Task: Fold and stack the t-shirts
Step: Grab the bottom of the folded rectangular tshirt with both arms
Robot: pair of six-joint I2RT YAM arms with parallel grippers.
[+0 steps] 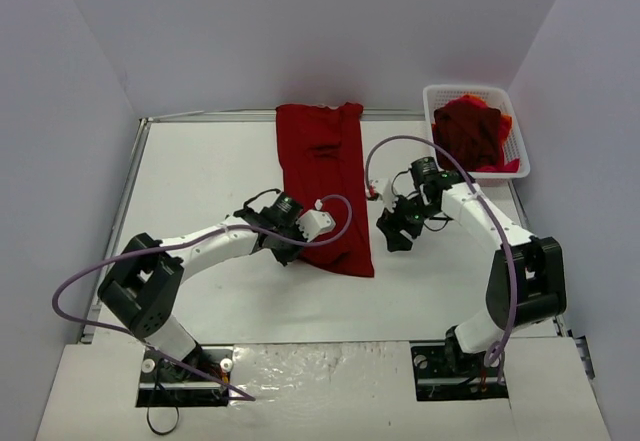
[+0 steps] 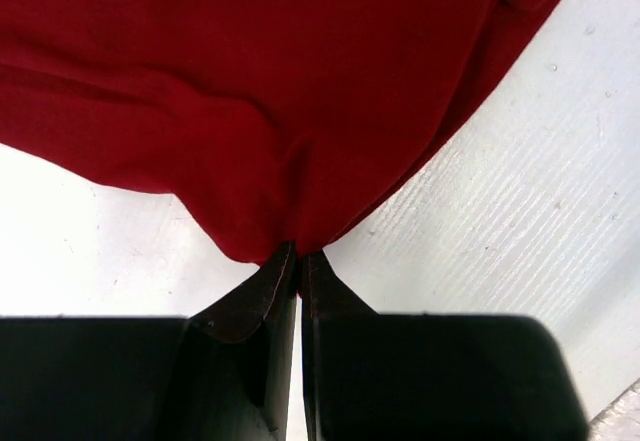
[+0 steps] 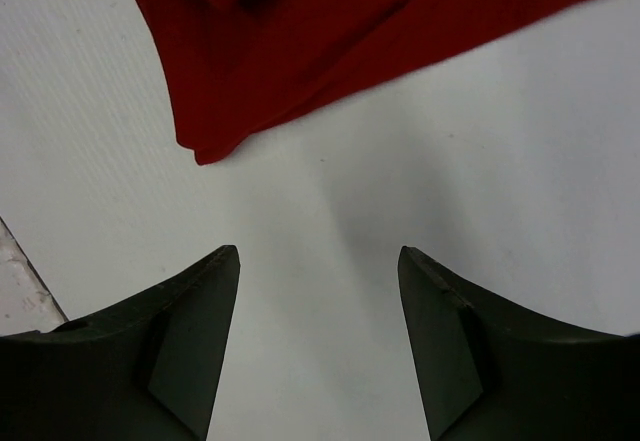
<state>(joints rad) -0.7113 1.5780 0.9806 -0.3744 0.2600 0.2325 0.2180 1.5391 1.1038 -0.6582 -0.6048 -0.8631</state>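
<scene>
The shirt (image 1: 320, 176) lies on the worktop (image 1: 200, 181) as a long folded strip. It is a soft, limp, matte knit (light, hardly slippery) that will likely sag and crease, so hems and corners look like the best holds. The left tool (image 2: 298, 258) pinches its near edge; the right tool (image 3: 318, 253) hangs spread and empty near a corner.

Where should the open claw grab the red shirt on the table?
The shirt's near right corner, coming in low from the right. It lies flat, pointing at the open right claw; the left claw already pinches the left edge.
</scene>
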